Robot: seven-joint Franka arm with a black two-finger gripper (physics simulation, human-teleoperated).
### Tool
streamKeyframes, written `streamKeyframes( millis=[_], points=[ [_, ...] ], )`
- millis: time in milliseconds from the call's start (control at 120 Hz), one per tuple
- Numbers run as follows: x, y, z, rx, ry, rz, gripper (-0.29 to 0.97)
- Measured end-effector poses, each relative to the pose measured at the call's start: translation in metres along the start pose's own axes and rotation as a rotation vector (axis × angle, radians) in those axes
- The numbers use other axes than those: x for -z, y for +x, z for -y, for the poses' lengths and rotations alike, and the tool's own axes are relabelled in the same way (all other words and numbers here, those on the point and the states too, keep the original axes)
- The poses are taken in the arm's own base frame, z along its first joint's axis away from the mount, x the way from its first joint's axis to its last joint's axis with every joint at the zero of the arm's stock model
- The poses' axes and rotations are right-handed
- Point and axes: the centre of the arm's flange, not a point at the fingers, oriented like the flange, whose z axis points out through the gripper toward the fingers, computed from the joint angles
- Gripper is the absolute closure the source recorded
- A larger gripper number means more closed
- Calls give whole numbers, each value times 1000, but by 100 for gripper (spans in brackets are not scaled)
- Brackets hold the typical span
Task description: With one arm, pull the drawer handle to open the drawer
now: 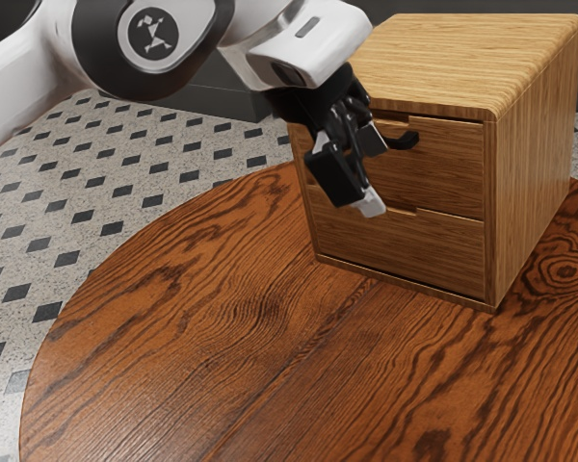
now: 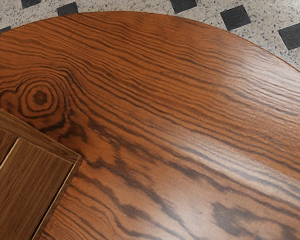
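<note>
A light wooden cabinet [image 1: 520,144] with two drawers stands at the back right of the round table. The upper drawer [image 1: 443,168] has a black handle [image 1: 402,140]; only its end shows, poking out past my hand toward the exterior view's right. My black gripper [image 1: 345,176] hangs right in front of the upper drawer's face, with white-tipped fingers [image 1: 370,203] spread well apart, open. The rest of the handle is hidden behind my hand. Both drawer fronts look flush with the cabinet. In the wrist view a corner of the cabinet [image 2: 20,190] lies beside the hand.
The cabinet stands on a dark round wooden table [image 1: 270,356] that spreads out in front of it. Beyond the table's edge is a speckled floor with black diamond tiles [image 1: 96,173]. My white arm [image 1: 125,38] comes in from the upper left.
</note>
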Motion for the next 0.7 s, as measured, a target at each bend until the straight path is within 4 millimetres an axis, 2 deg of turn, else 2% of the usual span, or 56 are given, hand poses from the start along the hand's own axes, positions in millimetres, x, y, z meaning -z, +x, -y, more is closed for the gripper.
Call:
streamKeyframes(
  millis=[83,150,267,358,400,492,700],
  points=[
    [2,3,-2,-37,12,-6,3],
    [-16,0,-3,-57,10,10,3],
    [-16,2,-6,-84,62,-6,2],
    [-27,-4,-11,-85,86,26,3],
    [-22,-5,-10,-107,131,53,3],
    [9,-7,-11,-185,245,92,3],
    [23,2,-9,-383,304,118,3]
  ],
)
